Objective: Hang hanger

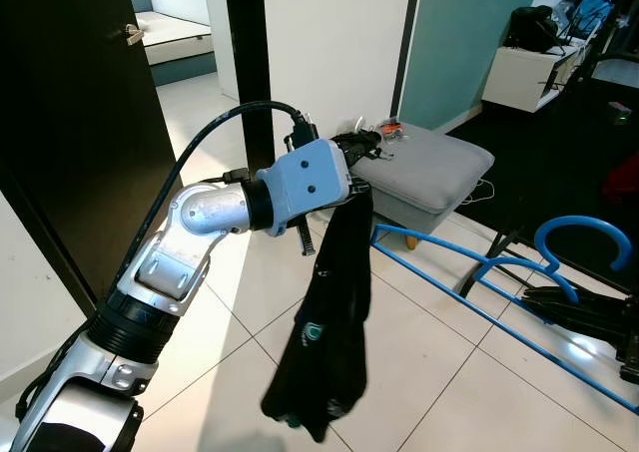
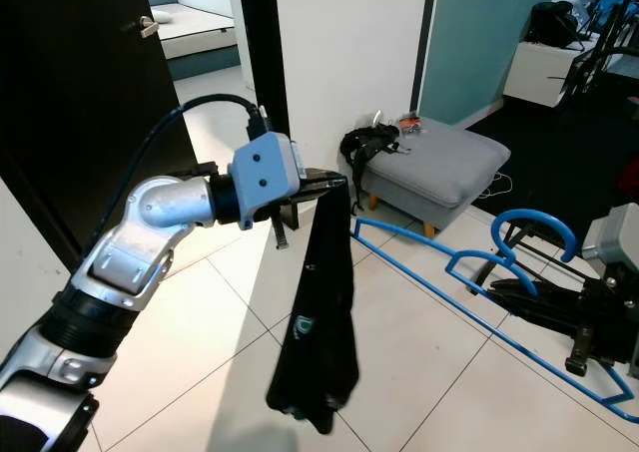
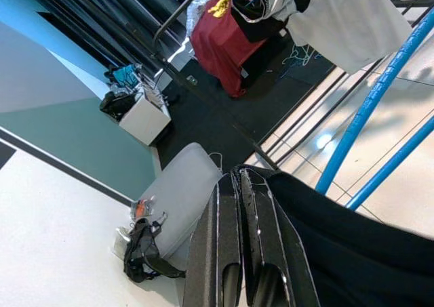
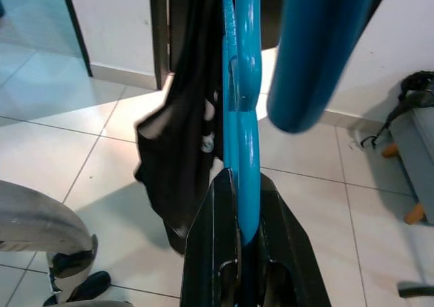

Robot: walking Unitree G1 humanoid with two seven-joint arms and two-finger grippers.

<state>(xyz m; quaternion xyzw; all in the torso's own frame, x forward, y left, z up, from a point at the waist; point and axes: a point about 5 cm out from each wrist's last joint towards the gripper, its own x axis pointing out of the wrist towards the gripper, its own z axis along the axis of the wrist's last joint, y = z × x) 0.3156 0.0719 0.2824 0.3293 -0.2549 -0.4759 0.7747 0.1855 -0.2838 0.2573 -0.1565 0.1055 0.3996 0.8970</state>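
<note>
A long black garment [image 1: 329, 342] with a small teal logo hangs limp from my left gripper [image 1: 361, 173], which is raised at chest height and shut on the cloth's top edge. The left wrist view shows the two black fingers [image 3: 227, 212] pressed together with the black garment [image 3: 352, 253] beside them. A blue hanger [image 1: 584, 228] with a curved hook and long straight bars is held low on the right by my right gripper [image 2: 514, 290]. In the right wrist view the fingers [image 4: 213, 226] clamp the blue hanger [image 4: 243, 117], with the garment [image 4: 180, 158] hanging beyond it.
A grey ottoman [image 1: 429, 163] with a black bag [image 2: 364, 143] on it stands ahead by the wall. A dark door [image 1: 80, 123] is on the left, and a white cabinet [image 1: 529, 73] is at the far right. A clothes rack with a red shirt [image 3: 224, 29] stands over the dark floor.
</note>
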